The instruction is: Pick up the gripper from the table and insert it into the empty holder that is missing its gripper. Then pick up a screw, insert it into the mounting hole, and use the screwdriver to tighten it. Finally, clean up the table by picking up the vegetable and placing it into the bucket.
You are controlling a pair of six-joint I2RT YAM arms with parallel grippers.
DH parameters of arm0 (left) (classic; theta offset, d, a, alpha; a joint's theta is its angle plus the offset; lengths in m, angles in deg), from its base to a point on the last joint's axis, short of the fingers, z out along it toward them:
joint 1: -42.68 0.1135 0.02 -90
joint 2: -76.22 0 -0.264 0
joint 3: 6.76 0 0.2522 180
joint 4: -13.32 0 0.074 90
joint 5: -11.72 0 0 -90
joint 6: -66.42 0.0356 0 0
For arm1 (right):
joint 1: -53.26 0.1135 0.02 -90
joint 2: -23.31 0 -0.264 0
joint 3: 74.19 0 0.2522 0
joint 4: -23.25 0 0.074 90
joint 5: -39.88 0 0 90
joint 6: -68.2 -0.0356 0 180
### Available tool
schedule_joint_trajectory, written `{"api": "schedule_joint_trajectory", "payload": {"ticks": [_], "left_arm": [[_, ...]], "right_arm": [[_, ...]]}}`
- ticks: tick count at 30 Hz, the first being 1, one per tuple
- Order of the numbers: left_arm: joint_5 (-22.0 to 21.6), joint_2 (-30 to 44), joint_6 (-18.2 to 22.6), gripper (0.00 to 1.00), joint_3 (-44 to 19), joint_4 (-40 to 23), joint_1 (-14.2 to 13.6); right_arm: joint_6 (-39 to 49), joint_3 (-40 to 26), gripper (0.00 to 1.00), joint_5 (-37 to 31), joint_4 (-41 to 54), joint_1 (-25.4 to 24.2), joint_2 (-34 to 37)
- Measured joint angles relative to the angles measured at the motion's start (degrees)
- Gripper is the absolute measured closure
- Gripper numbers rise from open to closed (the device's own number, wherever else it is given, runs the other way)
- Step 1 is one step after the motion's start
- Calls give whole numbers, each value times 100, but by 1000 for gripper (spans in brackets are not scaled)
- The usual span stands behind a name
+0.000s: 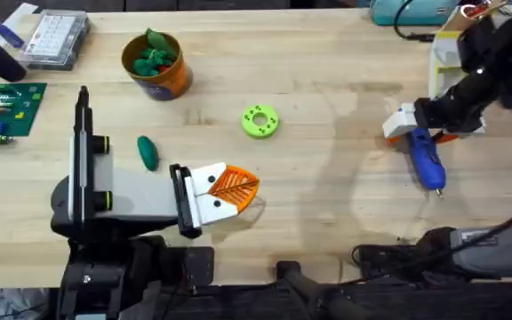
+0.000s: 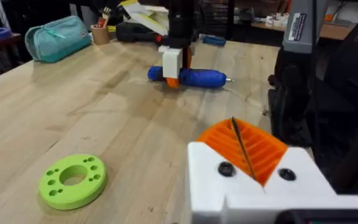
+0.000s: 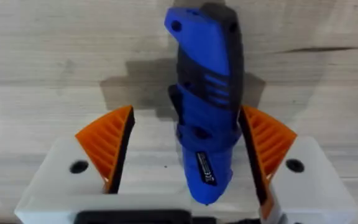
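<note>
**Straddling the screwdriver**

My right tool (image 3: 185,155) is spread wide around the blue screwdriver (image 1: 426,158), which lies on the desk (image 1: 327,178); the pads aren't touching it. I judge it stiff, smooth and top-heavy, so I'd clamp mid-body. My left tool (image 1: 234,185) is closed, empty.

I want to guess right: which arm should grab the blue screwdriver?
Right. Its pincer straddles the screwdriver, open on either side; the left pincer sits far across the table.
</note>
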Motion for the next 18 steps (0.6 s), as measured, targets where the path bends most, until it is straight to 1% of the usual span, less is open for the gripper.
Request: {"api": "schedule_joint_trajectory", "payload": {"ticks": [2, 5, 15, 16, 18], "left_arm": [[-1, 0, 0, 987, 0, 0, 0], [1, 0, 0, 987, 0, 0, 0], [0, 0, 0, 987, 0, 0, 0], [1, 0, 0, 987, 0, 0, 0], [1, 0, 0, 987, 0, 0, 0]], "right_arm": [[0, 79, 13, 13, -129, -23, -165], [0, 154, 12, -4, -277, -74, -221], [0, 207, 12, -164, -644, -307, -60], [1, 214, 12, -159, -747, -363, 150], [17, 210, 12, -120, -764, -366, 197]]}}
